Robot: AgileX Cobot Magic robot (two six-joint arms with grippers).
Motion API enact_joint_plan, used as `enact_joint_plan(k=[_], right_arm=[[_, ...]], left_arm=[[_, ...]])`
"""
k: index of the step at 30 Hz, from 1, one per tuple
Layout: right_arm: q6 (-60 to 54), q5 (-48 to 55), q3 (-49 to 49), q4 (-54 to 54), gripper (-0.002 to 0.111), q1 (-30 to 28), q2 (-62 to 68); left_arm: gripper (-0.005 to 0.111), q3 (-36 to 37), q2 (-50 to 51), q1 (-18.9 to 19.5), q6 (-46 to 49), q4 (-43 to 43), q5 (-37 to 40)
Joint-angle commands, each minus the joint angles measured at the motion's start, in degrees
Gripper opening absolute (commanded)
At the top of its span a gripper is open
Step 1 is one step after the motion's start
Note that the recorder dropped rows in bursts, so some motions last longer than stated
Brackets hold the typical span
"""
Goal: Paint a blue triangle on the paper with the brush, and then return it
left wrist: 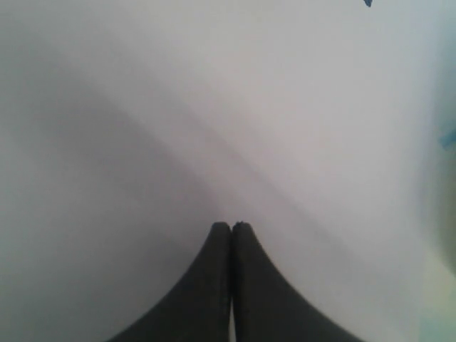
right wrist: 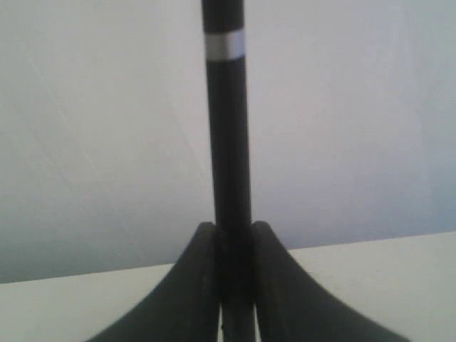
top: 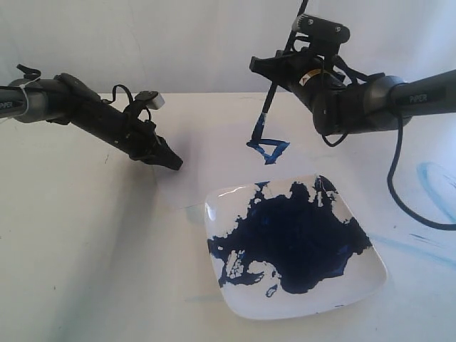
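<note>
Can't really trace the paper [top: 235, 153] behind the plate [top: 222, 206], its edges melt into the white table [top: 85, 249]. The brush [top: 269, 100], past the plate's far edge, runs off the top of the exterior view. Whether its bristles touch the paper by the blue triangle [top: 269, 149] is too close to call. The right wrist view chops it off just past the silver band [right wrist: 225, 47], so no tip there. The left wrist view catches only a dark blue scrap [left wrist: 367, 2] at the frame edge, and I can't tell what it is. The pale blue smears [top: 427, 178] right of the plate get cut off too.
</note>
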Motion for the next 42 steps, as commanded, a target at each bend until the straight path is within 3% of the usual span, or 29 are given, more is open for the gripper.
enact_joint_plan(k=[1, 42], right_arm=[[-0.7, -0.7, 0.1, 0.2, 0.000, -0.1, -0.1], [-2.8, 12.1, 0.1, 0.3, 0.000, -0.1, -2.8]], left_arm=[[0.000, 0.2, -0.1, -0.1, 0.2, -1.1, 0.9], [0.000, 0.2, -0.1, -0.1, 0.2, -1.6, 0.8]])
